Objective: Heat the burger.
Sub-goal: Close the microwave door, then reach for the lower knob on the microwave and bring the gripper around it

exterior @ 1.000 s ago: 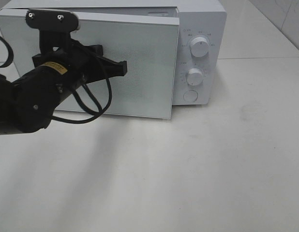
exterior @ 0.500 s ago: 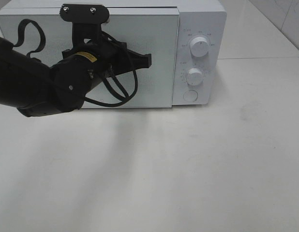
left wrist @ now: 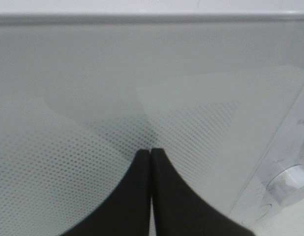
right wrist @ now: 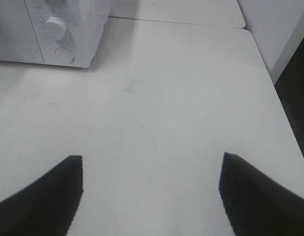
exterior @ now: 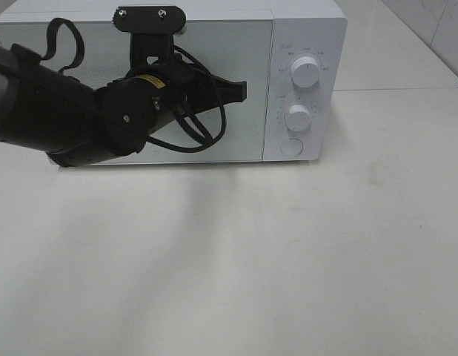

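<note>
Since a second ago the door point(exterior: 236, 137) has swung from ajar to flush with the microwave point(exterior: 307, 26) front. The left arm has gone with it toward 3 o'clock, across the door face.

The left gripper point(exterior: 244, 90) is clenched, its two black fingers point(left wrist: 135, 196) pressed flat together with nothing between them. Its tips sit at the door's dotted mesh, toward the door's 3 o'clock edge. Whether they touch the mesh I cannot tell. At 3 o'clock of the tips stands the control panel. The upper knob point(exterior: 306, 73) is at the panel's 12 o'clock, the lower knob point(exterior: 298, 117) is beneath it, and the round button point(exterior: 290, 147) is at 6 o'clock.

The right gripper point(right wrist: 151, 158) is released. Its jaws stand wide apart over bare table point(exterior: 288, 259) with nothing between them, out past the microwave's knob side. The high view does not show it.

The burger appears in no view. The door is shut and its mesh gives nothing of what lies behind. So I cannot tell where the burger is or how it lies relative to either gripper. I also cannot tell which way it points, how its long axis runs, or how it looks.

The microwave stands at 12 o'clock on the table, its door facing 6 o'clock.
</note>
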You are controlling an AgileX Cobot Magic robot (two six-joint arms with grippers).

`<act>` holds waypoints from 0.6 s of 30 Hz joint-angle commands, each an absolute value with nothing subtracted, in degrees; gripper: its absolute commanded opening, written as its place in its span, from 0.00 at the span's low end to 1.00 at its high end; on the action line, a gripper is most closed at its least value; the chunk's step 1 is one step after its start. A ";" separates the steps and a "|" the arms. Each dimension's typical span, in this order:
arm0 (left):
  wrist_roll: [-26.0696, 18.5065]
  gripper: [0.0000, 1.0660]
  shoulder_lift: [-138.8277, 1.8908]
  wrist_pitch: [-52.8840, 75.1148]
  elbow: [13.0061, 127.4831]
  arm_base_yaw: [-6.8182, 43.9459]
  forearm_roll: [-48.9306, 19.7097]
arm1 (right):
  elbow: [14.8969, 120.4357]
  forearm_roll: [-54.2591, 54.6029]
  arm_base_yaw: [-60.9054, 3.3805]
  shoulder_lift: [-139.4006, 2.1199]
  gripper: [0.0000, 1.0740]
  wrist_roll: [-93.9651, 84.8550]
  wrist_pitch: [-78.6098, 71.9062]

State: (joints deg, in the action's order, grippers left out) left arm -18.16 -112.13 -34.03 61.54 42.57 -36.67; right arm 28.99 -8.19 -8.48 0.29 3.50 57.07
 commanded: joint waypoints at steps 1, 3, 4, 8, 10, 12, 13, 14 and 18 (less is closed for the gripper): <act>-18.22 0.00 -110.24 -33.40 60.39 43.32 -37.70 | 28.76 -8.08 -8.02 2.01 0.70 4.13 56.84; -18.22 0.00 -108.80 -28.42 58.73 43.89 -37.70 | 28.76 -8.08 -8.02 2.01 0.70 4.13 56.84; -18.22 0.00 -108.80 -28.42 58.73 43.89 -37.70 | 28.76 -8.08 -8.02 2.01 0.70 4.13 56.84; -18.22 0.11 -106.57 -15.53 57.98 43.89 -37.70 | 28.76 -8.08 -8.02 2.01 0.70 4.13 56.84; -18.22 0.28 -105.54 -8.77 57.98 43.72 -37.70 | 28.76 -8.08 -8.02 2.01 0.70 4.13 56.84; -18.16 0.63 -104.05 -0.34 57.98 43.72 -37.70 | 28.76 -8.08 -8.02 2.01 0.70 4.13 56.84; -18.16 0.63 -104.05 -0.34 57.98 43.72 -37.70 | 28.76 -8.08 -8.02 2.01 0.70 4.13 56.84; -18.05 0.75 -103.65 1.95 57.98 43.72 -37.70 | 28.76 -8.08 -8.02 2.01 0.70 4.13 56.84; -18.05 0.95 -101.41 12.15 57.98 43.54 -36.78 | 28.76 -8.08 -8.02 2.01 0.70 4.13 56.84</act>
